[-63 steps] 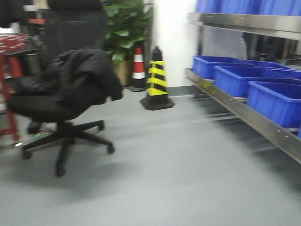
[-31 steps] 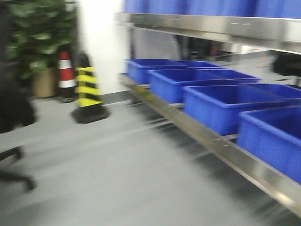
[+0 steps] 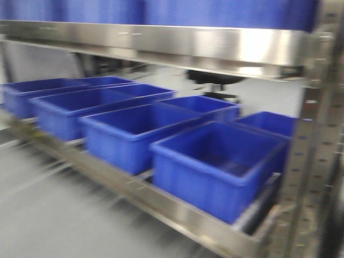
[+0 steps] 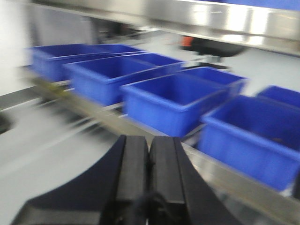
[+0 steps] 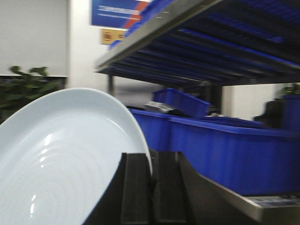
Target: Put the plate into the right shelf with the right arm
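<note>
While your right gripper [image 5: 152, 187] pinches the plate [image 5: 61, 154] at lower left, carry it level over the shelf [image 3: 177, 214] lip; your left gripper [image 4: 149, 164] is closed, empty.

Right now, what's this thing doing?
The right gripper is clamped on the rim of the plate, holding it tilted. The right shelf with its blue bins is straight ahead, and the plate isn't on it yet. The left gripper is shut and empty. The front and left wrist views are motion-blurred.
</note>
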